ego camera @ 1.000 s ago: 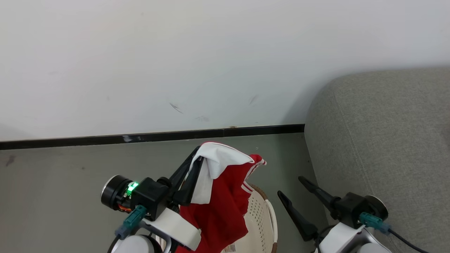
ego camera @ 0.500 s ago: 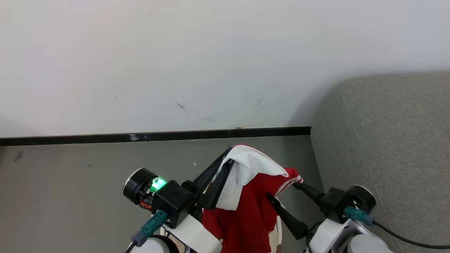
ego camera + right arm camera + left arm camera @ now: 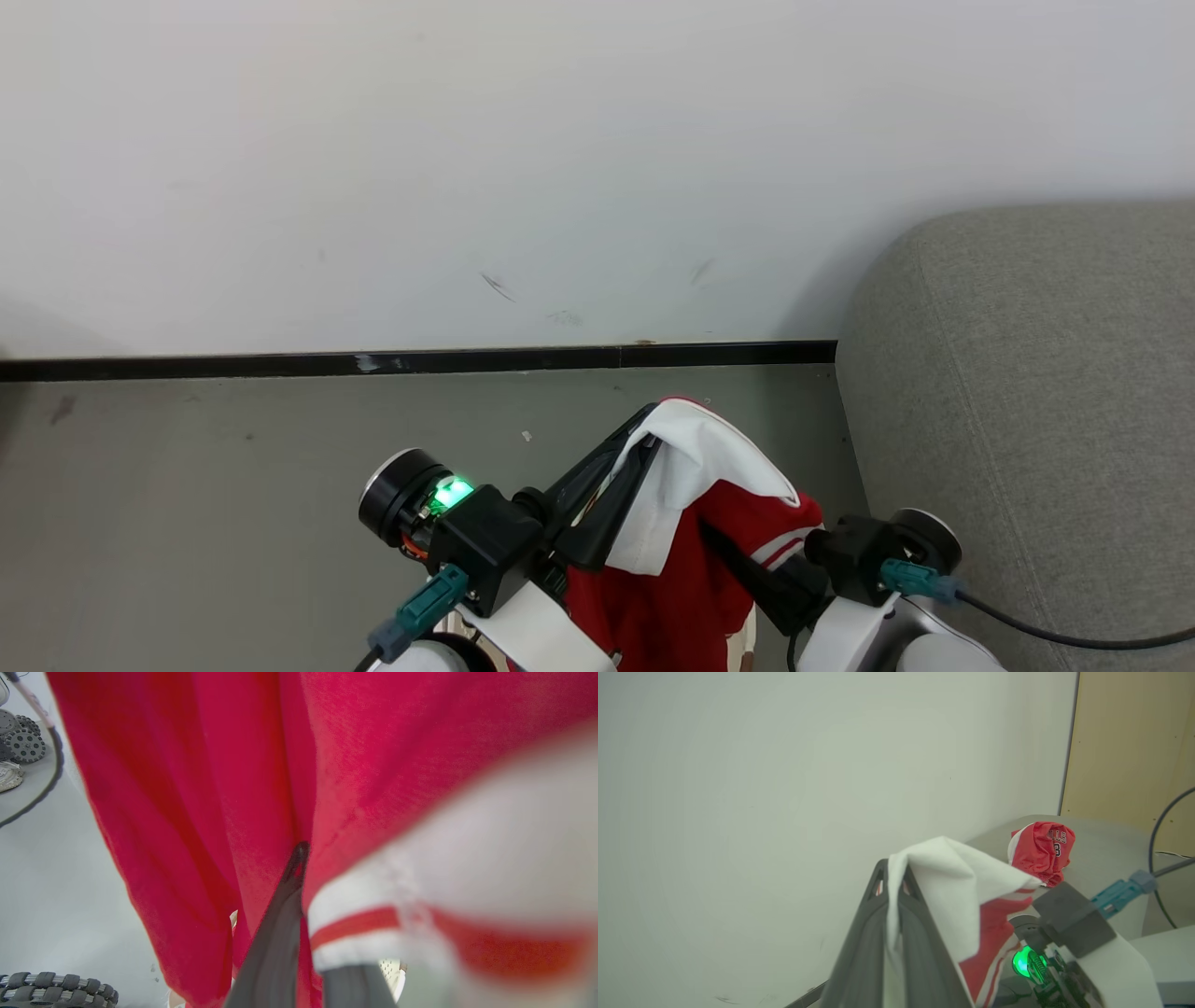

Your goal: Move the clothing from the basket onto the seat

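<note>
Head view: clothing (image 3: pixel 686 597) hangs pinched by left end effector (image 3: pixel 642 446) and right end effector (image 3: pixel 742 558).

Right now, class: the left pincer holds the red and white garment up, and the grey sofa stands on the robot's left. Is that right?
No. The head view shows the grey sofa on the robot's right, not its left. The left pincer does hold the red and white garment up.

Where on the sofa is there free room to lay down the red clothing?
Bare: the seat from its rounded edge by the floor inward. Taken: one spot near the wall, where another red garment lies. Crowded: around the hanging clothing.
</note>
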Available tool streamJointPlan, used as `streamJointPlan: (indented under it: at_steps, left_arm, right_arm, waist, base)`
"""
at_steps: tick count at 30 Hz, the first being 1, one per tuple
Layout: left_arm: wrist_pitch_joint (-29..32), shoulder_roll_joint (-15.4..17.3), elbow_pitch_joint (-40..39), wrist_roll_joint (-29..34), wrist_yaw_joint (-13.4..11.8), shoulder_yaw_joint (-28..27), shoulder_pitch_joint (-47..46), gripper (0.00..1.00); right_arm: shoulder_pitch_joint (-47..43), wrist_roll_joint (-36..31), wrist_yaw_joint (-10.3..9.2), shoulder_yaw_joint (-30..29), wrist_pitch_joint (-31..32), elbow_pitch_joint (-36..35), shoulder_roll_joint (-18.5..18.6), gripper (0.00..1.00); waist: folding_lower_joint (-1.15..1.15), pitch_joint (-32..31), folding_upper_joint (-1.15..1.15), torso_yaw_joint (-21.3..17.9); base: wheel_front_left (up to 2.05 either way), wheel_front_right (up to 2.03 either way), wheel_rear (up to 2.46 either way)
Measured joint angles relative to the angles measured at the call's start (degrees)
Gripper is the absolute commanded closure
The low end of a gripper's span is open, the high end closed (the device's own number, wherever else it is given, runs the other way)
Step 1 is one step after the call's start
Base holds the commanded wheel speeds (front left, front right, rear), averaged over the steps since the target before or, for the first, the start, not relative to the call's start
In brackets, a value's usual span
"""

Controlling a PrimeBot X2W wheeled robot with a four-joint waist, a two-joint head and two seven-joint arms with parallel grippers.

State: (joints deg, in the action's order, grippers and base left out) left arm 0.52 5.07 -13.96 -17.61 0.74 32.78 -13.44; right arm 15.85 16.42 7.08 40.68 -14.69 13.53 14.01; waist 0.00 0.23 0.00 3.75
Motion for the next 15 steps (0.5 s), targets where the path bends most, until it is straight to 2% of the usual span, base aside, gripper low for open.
streamJointPlan:
  at_steps: [5, 7, 8, 9, 10, 12, 13, 14, 15]
  left_arm:
    - [0.43, -0.01, -0.12, -0.11, -0.18, -0.11, 0.05, 1.0]
    - [0.53, 0.0, -0.09, -0.18, -0.57, -0.45, 0.11, 0.77]
    - [0.83, 0.01, -0.04, -0.35, -0.62, -0.68, 0.21, 0.59]
    - [0.93, 0.02, 0.03, -0.37, -0.77, -0.9, 0.38, 0.55]
    - [0.94, 0.01, 0.2, -0.49, -1.03, -1.03, 0.64, 0.43]
    - [1.01, 0.13, 0.65, -0.51, -1.13, -1.25, 1.15, 0.09]
    - [1.01, 0.14, 0.9, -0.52, -1.2, -1.37, 1.25, 0.09]
    - [1.02, 0.24, 1.1, -0.51, -1.41, -1.47, 1.25, 0.0]
    - [1.02, 0.26, 1.16, -0.52, -1.62, -1.65, 1.25, 0.0]
  right_arm:
    - [0.04, 2.03, 0.0, 0.91, 0.0, -0.03, -0.23, 1.0]
    - [0.23, 2.41, 0.0, 1.12, 0.0, -0.04, -0.18, 1.0]
    - [0.38, 2.56, 0.0, 1.2, 0.0, -0.07, -0.13, 1.0]
    - [0.57, 2.77, 0.0, 1.21, 0.0, -0.1, -0.12, 1.0]
    - [0.82, 2.9, 0.0, 1.2, 0.0, -0.15, -0.07, 1.0]
    - [1.12, 3.43, 0.0, 0.97, 0.0, -0.34, 0.12, 1.0]
    - [1.13, 3.75, 0.0, 0.89, 0.0, -0.36, 0.24, 1.0]
    - [1.13, 3.83, 0.0, 0.83, 0.0, -0.36, 0.34, 1.0]
    - [1.13, 3.9, 0.0, 0.81, 0.0, -0.36, 0.46, 1.0]
  waist:
    - [0.0, 0.06, 0.0, -0.12]
    - [0.0, 0.12, 0.0, -0.24]
    - [0.0, 0.15, 0.0, -0.32]
    - [0.0, 0.2, 0.0, -0.41]
    - [0.0, 0.24, 0.0, -0.5]
    - [0.0, 0.36, 0.0, -0.67]
    - [0.0, 0.42, 0.0, -0.76]
    - [0.0, 0.48, 0.0, -0.85]
    - [0.0, 0.56, 0.0, -0.94]
  base:
    - [0.0, 0.0, 0.0]
    - [0.0, 0.0, 0.0]
    - [0.0, 0.0, 0.0]
    - [0.0, 0.0, 0.0]
    - [0.0, 0.0, 0.0]
    - [0.0, 0.0, 0.0]
    - [0.0, 0.0, 0.0]
    - [0.0, 0.0, 0.0]
    - [0.0, 0.0, 0.0]
